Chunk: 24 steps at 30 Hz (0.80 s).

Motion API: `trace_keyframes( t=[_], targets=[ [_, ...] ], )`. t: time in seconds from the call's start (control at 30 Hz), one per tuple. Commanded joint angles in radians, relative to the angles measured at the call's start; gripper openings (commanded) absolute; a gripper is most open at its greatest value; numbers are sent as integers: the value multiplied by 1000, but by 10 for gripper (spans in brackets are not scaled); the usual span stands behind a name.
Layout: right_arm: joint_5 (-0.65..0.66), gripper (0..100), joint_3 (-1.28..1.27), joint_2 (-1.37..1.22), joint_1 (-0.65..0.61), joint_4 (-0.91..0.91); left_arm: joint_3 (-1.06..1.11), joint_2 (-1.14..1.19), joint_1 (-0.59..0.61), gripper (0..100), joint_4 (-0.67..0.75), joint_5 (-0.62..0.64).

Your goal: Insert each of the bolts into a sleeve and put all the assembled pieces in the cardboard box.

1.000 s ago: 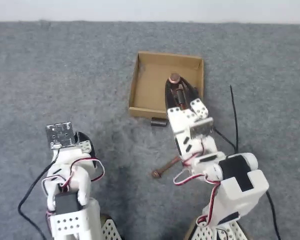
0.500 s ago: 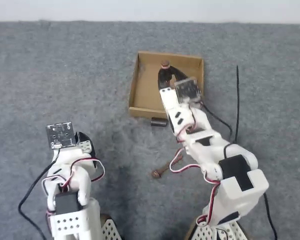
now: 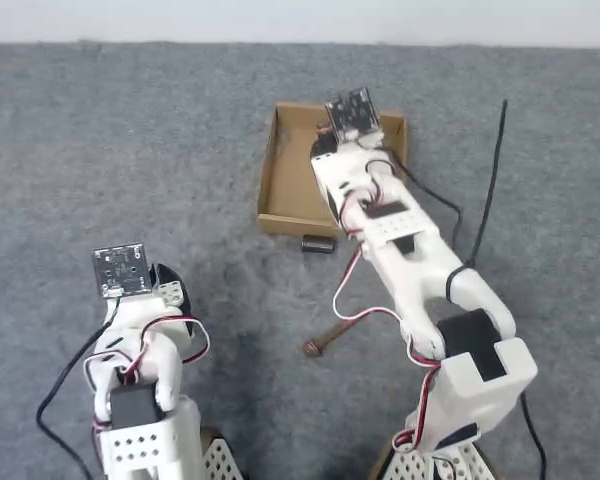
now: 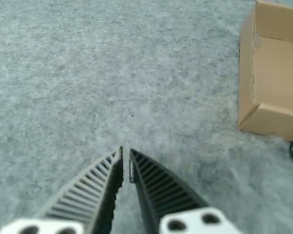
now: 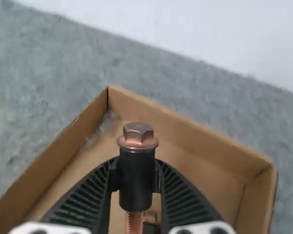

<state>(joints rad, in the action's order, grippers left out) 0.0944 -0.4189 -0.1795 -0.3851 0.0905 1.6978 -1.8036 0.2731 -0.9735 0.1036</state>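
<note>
grey counter (image 3: 130,150) runs wall to wall, fuzzy carpet-like top. right arm (image 3: 410,260) is stretched fwd across it w/ its wrist over the cardboard box (image 3: 292,175). left arm (image 3: 140,350) sits folded back near its own base, well apart from the box.

the box is open-topped and sits toward the back middle of the counter. right wrist view looks down into it, twd a far corner.

right claw (image 5: 136,170) is clenched on an assembled piece: black sleeve (image 5: 136,187) pinched btwn both ribbed fingers, copper bolt (image 5: 137,135) pushed thru it. the hex head & flange sit on the sleeve's far end, and the threaded end pokes out the near end. the piece hangs over the box's inside, head pointing twd the back wall. can't tell if it touches the box floor.

left claw (image 4: 126,156) is clenched on nothing, tips nearly meeting w/ just a sliver btwn them, over bare counter, box off to one side.

a loose sleeve (image 3: 319,244) lies on its side on the counter, just outside the box's front wall. a loose bolt (image 3: 325,340) lies flat further back twd the arms, beside the right arm's red & white wires, apart from that sleeve.
</note>
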Motion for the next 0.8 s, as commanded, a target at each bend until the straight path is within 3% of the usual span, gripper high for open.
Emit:
trace_keyframes(
  t=[0.0, 0.4, 0.77],
  targets=[
    [6, 6, 152, 41, 1, 168, -12, -9, -5, 26, 2, -9],
    [3, 6, 445, -101, -53, 521, -12, -9, -5, 26, 2, -9],
    [-201, 6, 862, -392, -53, 854, -12, -9, -2, 26, 2, -9]
  ],
)
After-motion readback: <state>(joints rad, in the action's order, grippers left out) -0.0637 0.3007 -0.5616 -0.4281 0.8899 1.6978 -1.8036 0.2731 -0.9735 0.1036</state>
